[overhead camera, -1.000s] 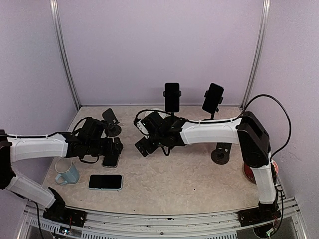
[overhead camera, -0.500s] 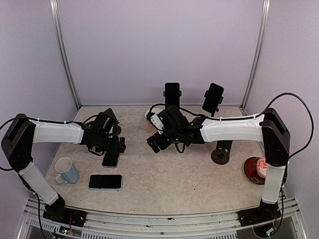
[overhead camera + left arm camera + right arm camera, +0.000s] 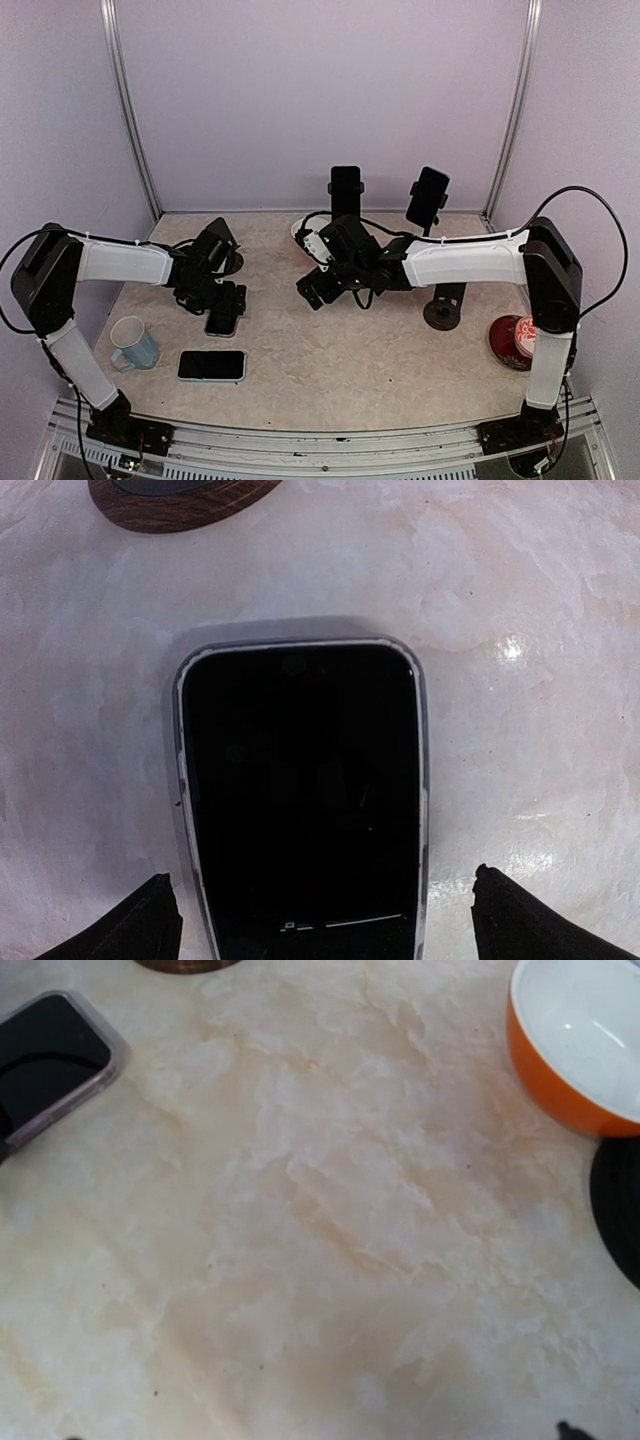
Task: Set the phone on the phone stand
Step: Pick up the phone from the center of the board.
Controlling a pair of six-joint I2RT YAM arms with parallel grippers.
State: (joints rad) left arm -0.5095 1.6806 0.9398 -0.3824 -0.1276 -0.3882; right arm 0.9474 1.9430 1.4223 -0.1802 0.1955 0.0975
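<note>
1. The phone (image 3: 300, 800) lies flat on the marbled surface (image 3: 330, 1260), dark screen up, toward the left side of the workspace.
2. The left jaws are spread wide. In the left wrist view their two dark fingertips (image 3: 140, 930) stand either side of the phone's near end, each clear of its edges, so nothing is pinched.
3. Just past the far end of the phone sits the round wooden base of a phone stand (image 3: 222, 240). Its tilted cradle shows in the overhead view behind the left arm.
4. The right jaws hang over bare surface near the middle, spread and holding nothing. Only a sliver of one fingertip (image 3: 570, 1430) shows at the bottom of the right wrist view.
5. In that view a corner of the phone sits at the upper left, an orange bowl (image 3: 580, 1050) with a white inside at the upper right, and part of a black round base (image 3: 622, 1220) at the right edge.
6. At the back, two more stands each hold a phone upright, one in the centre (image 3: 345, 195) and one to its right (image 3: 428, 197).
7. A second phone (image 3: 211, 366) lies flat near the front left, with a pale blue mug (image 3: 133, 343) just beside it to the left.
</note>
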